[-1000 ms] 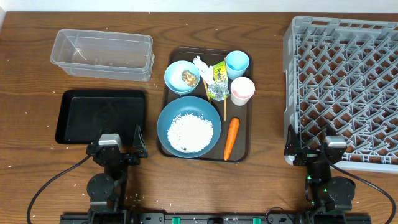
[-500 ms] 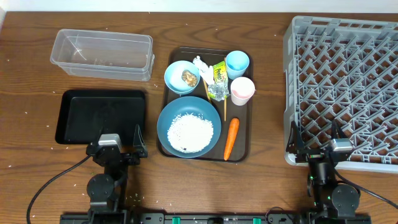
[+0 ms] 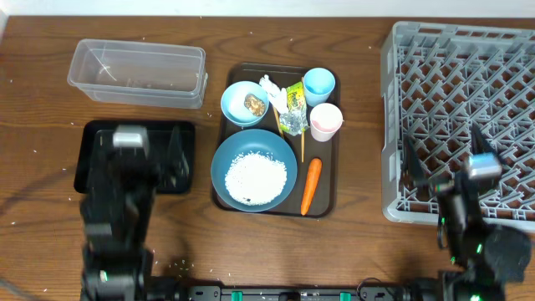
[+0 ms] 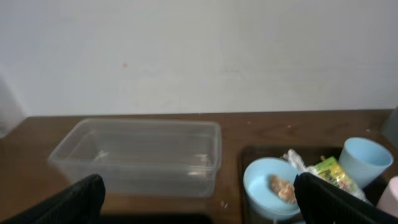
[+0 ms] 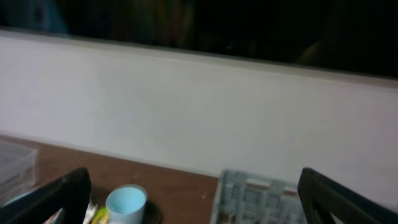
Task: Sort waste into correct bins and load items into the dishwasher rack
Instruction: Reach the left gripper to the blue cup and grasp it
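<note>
Nothing sorted yet: rice-filled large blue bowl (image 3: 253,170), carrot (image 3: 310,186) and wrapper (image 3: 292,109) sit on the brown serving tray (image 3: 328,159), the dishwasher rack (image 3: 468,100) bare, the clear tub (image 3: 138,73) seemingly empty; my left gripper (image 4: 198,186) and right gripper (image 5: 194,180) hang spread wide, holding nothing

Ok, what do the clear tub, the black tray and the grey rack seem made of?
Clear tub: likely thin plastic, see-through with glossy walls. Black tray: probably plastic, smooth dark surface; metal can't be excluded. Grey rack: moulded plastic, matte, fine lattice of pegs.
</note>
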{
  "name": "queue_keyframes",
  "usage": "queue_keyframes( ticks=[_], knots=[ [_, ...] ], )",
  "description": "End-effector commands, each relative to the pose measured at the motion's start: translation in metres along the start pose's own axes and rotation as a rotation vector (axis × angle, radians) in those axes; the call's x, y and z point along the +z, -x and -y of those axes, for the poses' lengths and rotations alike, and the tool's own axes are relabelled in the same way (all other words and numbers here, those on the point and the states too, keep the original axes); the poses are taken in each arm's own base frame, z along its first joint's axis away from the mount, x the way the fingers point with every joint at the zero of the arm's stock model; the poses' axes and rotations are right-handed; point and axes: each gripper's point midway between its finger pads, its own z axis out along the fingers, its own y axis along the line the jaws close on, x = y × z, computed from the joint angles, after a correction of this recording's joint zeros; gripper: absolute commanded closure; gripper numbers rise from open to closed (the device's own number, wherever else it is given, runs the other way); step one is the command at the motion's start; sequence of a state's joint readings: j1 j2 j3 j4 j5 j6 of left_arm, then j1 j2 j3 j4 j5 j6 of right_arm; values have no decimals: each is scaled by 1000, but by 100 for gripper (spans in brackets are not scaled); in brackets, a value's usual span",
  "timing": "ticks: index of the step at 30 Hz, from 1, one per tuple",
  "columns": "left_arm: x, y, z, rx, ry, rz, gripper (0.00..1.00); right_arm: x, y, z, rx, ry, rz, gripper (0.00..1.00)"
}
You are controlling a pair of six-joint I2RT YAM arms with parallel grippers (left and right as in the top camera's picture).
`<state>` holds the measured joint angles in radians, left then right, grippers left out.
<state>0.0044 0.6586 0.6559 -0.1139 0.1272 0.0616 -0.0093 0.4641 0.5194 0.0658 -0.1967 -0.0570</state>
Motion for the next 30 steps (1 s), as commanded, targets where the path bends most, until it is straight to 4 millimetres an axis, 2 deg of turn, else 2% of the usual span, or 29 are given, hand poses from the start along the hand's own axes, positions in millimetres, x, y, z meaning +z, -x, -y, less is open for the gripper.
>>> queue_keyframes(
  ticks=[1,6,10,13,17,21,25,30],
  knots=[
    [23,31,21,17,-127,-67,2,27,12,-19,-4,148,-74,1],
    [62,49,29,-19,-187,-275,2,67,4,-24,68,231,-295,1],
    [90,53,39,-31,-215,-440,2,93,-17,-22,132,256,-500,1],
    [110,54,59,5,-265,-532,2,105,-32,-23,175,275,-628,1],
    [138,46,100,46,-348,-635,2,118,-50,-24,220,297,-741,1],
    [164,15,150,115,-440,-728,2,124,-65,-26,242,307,-778,1],
    [186,-39,201,189,-527,-807,2,120,-71,-27,255,306,-812,1],
    [204,-100,242,230,-578,-888,2,109,-80,-27,273,299,-871,1]
  ],
)
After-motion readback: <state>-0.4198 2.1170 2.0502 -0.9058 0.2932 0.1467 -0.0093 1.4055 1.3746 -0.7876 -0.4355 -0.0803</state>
